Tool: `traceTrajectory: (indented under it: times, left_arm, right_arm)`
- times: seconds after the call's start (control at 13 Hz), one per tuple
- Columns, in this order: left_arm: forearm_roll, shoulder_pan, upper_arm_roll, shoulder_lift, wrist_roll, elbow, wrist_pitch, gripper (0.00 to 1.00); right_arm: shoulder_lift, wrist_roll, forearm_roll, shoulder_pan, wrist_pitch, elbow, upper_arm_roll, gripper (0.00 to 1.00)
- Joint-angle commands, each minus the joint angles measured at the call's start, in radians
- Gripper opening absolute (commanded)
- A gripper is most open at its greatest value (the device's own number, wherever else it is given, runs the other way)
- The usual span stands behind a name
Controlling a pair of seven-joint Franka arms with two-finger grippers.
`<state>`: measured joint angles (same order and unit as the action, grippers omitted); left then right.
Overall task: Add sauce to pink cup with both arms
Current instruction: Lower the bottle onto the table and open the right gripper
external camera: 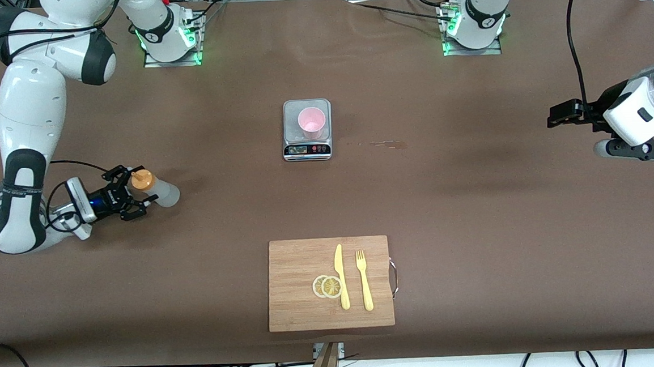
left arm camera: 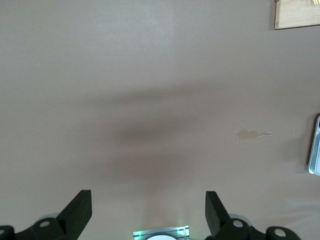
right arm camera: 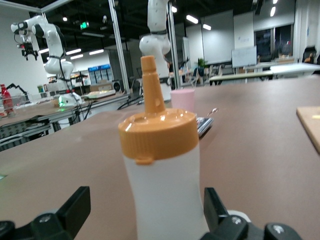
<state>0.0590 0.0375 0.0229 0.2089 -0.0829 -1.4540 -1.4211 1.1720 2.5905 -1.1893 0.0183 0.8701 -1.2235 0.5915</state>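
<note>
the right gripper (external camera: 129, 196) sits low at the right arm's end of the table, at about nine o'clock from the table's middle, with its fingers spread wide on either side of the sauce (external camera: 156, 188). in the right wrist view the sauce (right arm camera: 162, 170) stands upright between the two black fingers (right arm camera: 75, 207) with a gap showing on each side, so the bottle is bracketed but not squeezed; its base is cut off by the picture's lower edge, and whether either finger touches it lower down cannot be told. the orange cap and nozzle are sharp, while the pink cup (right arm camera: 182, 100) past it is blurred and partly hidden by the cap.

the pink cup (external camera: 312, 123) stands upright on the grey scale (external camera: 308, 148), at about twelve o'clock from the table's middle. a small brownish smear (external camera: 390, 144) marks the table just at three o'clock from the scale.

the left gripper (external camera: 562, 113) hangs over bare table at the left arm's end, at three o'clock, waiting; its fingers (left arm camera: 79, 210) stand wide apart and hold nothing. only a sliver of the scale (left arm camera: 315, 150) shows in its wrist view.

at six o'clock lies a wooden cutting board (external camera: 298, 264) bearing a yellow knife (external camera: 341, 276), a yellow fork (external camera: 364, 280) and two lemon slices (external camera: 326, 286).
</note>
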Motion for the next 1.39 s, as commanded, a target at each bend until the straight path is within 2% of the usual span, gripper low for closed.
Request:
traceTrajectory:
  times: [0.0,0.23,0.46,0.62,0.85,1.0,1.31]
  left_arm:
    - [-0.005,0.002,-0.001,0.018,-0.015,0.035,0.018,1.00]
    - [-0.005,0.002,-0.001,0.018,-0.015,0.035,0.018,1.00]
    - [-0.007,0.004,-0.001,0.018,-0.015,0.035,0.018,1.00]
    - [-0.007,0.002,-0.001,0.018,-0.017,0.035,0.018,1.00]
    - [-0.007,0.002,-0.001,0.018,-0.017,0.035,0.018,1.00]
    - [-0.007,0.004,-0.001,0.018,-0.015,0.035,0.018,1.00]
    - [-0.005,0.002,-0.001,0.018,-0.017,0.035,0.018,1.00]
  right_arm:
    - [-0.034,0.005,0.046,-0.008,-0.023,0.032,0.039,1.00]
    - [-0.064,-0.021,0.068,-0.006,-0.036,0.079,0.080,1.00]
    - [-0.216,-0.127,0.238,0.000,0.041,0.078,0.071,1.00]
    - [-0.334,-0.229,0.356,0.049,0.108,0.046,0.070,1.00]
    - [-0.593,-0.493,0.555,0.155,0.288,-0.121,0.067,1.00]
    - [-0.701,-0.683,0.646,0.204,0.335,-0.166,0.056,1.00]
    - [-0.906,-1.118,0.847,0.250,0.437,-0.247,-0.034,1.00]
